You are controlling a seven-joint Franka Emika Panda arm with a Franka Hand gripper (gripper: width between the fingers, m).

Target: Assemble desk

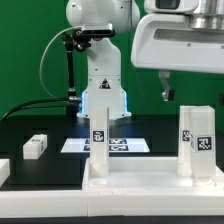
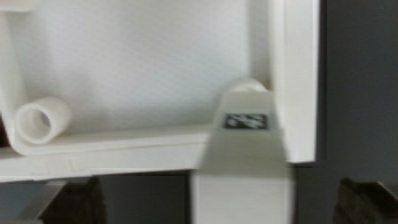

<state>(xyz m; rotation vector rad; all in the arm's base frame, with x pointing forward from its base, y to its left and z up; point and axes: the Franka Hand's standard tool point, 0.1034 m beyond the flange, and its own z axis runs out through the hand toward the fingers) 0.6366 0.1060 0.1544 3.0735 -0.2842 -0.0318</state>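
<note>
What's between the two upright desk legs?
Nothing; exterior view shows bare desk top between the leg on its left and the leg on its right.

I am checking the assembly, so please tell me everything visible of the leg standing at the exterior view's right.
The right leg is a white square post, plastic by its look, with a black-and-white marker tag on its facing side. It stands upright, its foot on the rimmed desk top near that end. Whether it is fixed cannot be told. The gripper hangs above and beside it, apart.
</note>
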